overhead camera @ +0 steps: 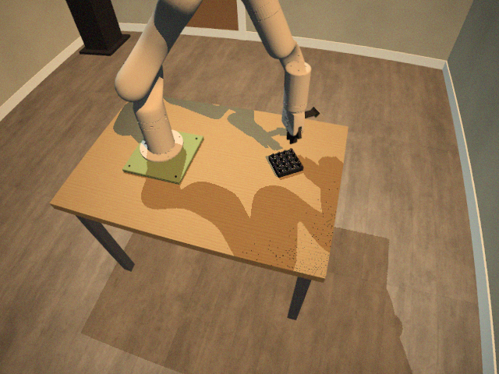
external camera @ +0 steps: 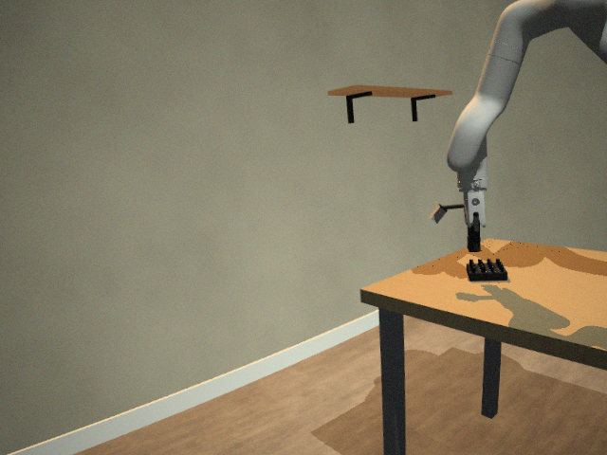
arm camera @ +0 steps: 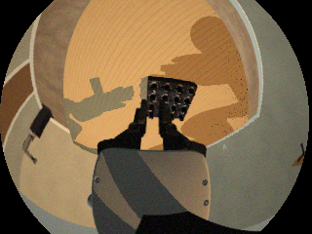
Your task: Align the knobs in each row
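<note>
Knob box (overhead camera: 285, 163): one, black, square and low, on the table (overhead camera: 225, 225) toward its far right side, well apart from the green base plate (overhead camera: 135, 165). Knobs stand in a four by four grid, sixteen in all; in the exterior view they show as short dark studs rising from the knob box (external camera: 487, 270). White lines, marks and printed names are too small to read in any view, and the socket side cannot be told.

One arm, one gripper (overhead camera: 293, 137). Gripper hangs above the table, just behind the box in the top view, clear of the knobs; exterior view shows a gap between the gripper (external camera: 473, 245) and the box top. Two fingers, dark, partly open with a clear gap between them, holding nothing. In the wrist view the knob box (arm camera: 171, 99) sits just beyond the fingertips.

Also: one wall shelf (external camera: 389, 91) on two black brackets, four table legs not all in view.
</note>
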Available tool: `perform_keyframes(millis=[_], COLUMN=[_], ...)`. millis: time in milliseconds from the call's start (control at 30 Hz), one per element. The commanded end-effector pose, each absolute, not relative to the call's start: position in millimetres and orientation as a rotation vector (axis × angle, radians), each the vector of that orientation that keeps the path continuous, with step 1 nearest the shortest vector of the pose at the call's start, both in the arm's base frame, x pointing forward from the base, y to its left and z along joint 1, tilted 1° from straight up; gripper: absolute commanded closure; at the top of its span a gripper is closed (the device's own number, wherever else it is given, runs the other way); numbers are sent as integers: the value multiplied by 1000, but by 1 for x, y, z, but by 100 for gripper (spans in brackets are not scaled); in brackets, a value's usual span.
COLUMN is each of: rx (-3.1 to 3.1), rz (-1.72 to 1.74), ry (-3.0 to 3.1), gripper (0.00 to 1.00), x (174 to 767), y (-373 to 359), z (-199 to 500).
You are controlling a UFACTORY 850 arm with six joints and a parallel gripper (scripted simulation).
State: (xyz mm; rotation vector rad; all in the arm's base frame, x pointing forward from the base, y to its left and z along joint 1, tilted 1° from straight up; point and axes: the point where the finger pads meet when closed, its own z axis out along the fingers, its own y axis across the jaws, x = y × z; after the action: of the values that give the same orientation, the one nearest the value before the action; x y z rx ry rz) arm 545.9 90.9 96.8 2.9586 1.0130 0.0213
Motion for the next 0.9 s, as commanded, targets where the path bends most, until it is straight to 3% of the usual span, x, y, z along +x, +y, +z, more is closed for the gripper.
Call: perform_keyframes(millis=[0,867], rx=[2958,2958], rz=[25,24], ry=[1013,1013], gripper=[81,81], x=[547,547], y=[91,91], z=[98,93])
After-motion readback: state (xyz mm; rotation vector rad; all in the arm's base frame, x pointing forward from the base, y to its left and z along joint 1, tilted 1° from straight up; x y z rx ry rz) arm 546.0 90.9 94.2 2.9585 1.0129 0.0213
